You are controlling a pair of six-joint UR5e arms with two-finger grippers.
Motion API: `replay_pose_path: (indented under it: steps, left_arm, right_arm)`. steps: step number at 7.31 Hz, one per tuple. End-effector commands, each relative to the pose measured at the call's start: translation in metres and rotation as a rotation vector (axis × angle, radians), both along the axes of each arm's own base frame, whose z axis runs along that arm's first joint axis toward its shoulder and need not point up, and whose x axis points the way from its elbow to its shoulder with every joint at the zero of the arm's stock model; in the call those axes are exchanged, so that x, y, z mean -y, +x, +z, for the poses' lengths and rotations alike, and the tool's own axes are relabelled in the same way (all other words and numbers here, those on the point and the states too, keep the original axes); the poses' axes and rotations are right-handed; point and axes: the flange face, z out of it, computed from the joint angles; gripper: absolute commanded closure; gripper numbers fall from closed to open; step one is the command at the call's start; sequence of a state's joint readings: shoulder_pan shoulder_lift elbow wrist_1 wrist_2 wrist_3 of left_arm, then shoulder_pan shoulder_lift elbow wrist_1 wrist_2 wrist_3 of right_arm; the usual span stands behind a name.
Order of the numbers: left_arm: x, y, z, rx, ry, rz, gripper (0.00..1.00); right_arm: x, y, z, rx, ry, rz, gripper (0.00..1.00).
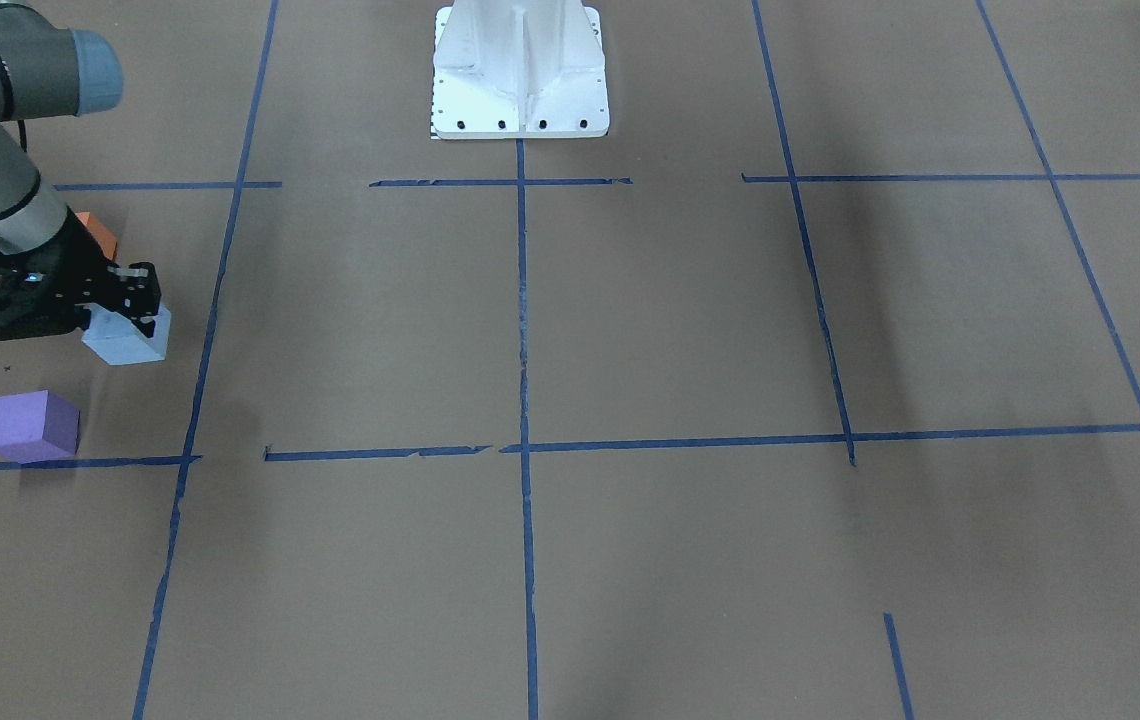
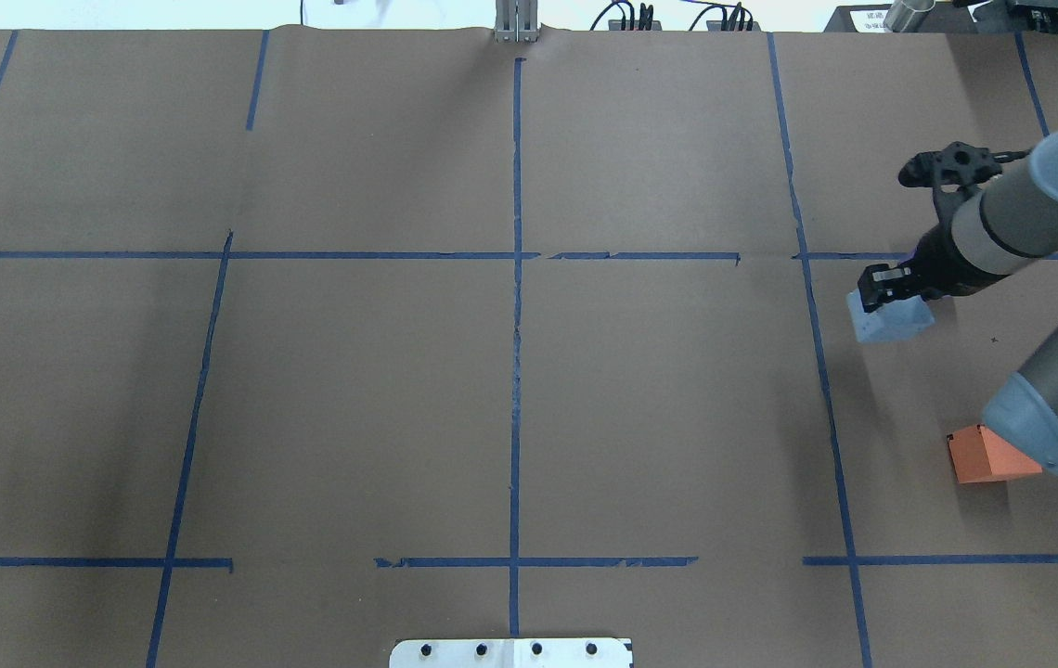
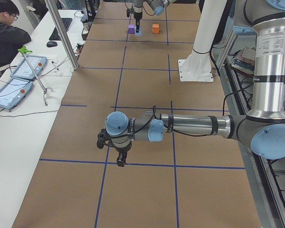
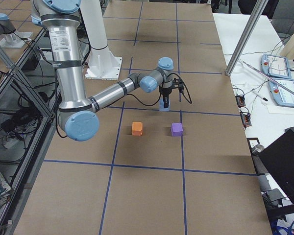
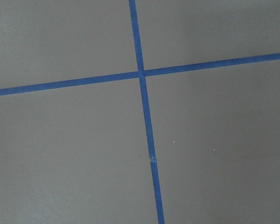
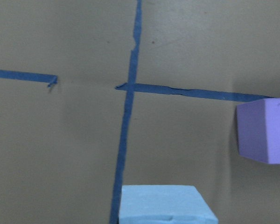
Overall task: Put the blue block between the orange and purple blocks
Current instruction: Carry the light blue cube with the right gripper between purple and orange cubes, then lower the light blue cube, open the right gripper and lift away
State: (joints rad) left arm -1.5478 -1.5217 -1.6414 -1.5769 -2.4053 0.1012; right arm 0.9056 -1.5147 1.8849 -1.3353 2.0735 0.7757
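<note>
Right gripper (image 1: 127, 318) clamped on the pale blue foam block (image 1: 130, 345) — mid-carry, looks like; next, set it between orange foam cube (image 1: 98, 233) and purple foam cube (image 1: 32, 425).

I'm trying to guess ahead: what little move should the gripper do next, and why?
Probably slide the blue block into the gap. The right gripper seems to hold it, yet it sits beside the line from orange block to purple block, not between them.
</note>
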Motion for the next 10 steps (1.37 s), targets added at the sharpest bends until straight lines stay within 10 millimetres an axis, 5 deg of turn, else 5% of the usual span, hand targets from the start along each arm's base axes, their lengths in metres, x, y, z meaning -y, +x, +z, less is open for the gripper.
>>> replay_pose_path:
  steps: [1, 4, 6, 8, 10]
  left_arm:
    - [0.0, 0.0, 0.0, -0.001, 0.0, 0.0, 0.0]
    - [0.0, 0.0, 0.0, -0.002, 0.0, 0.0, 0.0]
    - [0.0, -0.001, 0.0, -0.002, 0.0, -0.002, 0.0]
    - [0.0, 0.0, -0.001, -0.002, 0.001, 0.0, 0.0]
    - [0.0, -0.001, -0.001, -0.002, 0.003, 0.0, 0.0]
  right_arm:
    - [-0.028, 0.033, 0.055, -0.019, -0.02, 0.003, 0.85]
    - [-0.025, 0.029, 0.096, -0.044, -0.052, 0.0, 0.74]
    - [-0.023, 0.027, 0.116, -0.027, -0.033, -0.003, 0.0]
    - [-0.019, 0.034, 0.1, 0.024, -0.044, -0.011, 0.0]
    - [-0.001, 0.087, 0.097, 0.046, -0.023, 0.003, 0.0]
